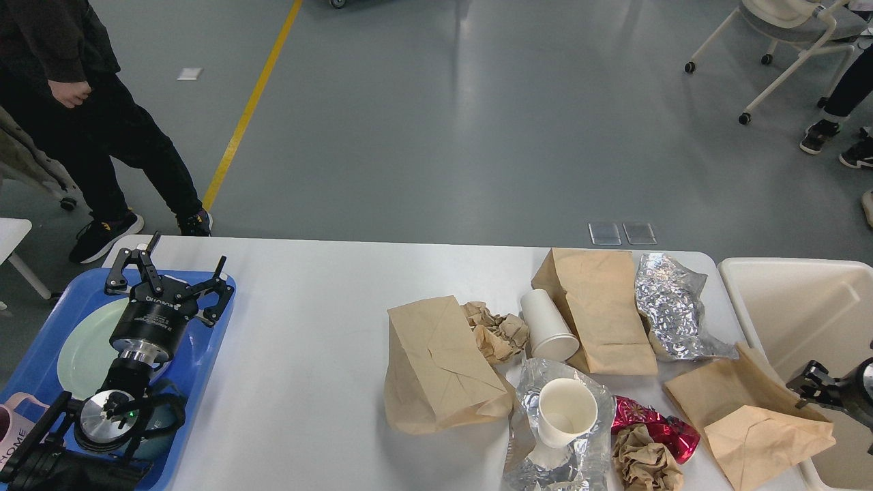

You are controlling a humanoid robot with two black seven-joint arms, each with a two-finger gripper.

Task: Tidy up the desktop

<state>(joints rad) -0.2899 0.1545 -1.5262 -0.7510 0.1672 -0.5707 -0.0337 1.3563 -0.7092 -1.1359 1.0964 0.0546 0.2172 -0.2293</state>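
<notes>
Three brown paper bags (440,365), two paper cups (548,326), foil wrappers (672,307) and crumpled paper (496,331) noted littering right half of tabletop (307,354). Left gripper (167,273) idle over blue tray (211,341), fingers spread, empty. Right gripper (815,385) beside beige bin (791,300); finger state indeterminable. Judged between pickups; next: grasp nearest bag.

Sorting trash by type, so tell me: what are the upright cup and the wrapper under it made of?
The upright cup looks like matte white paper, no gloss. The wrapper beneath looks like metallised foil or film: silver, crinkled, mirror-like glints. Which of those, I cannot tell.
</notes>
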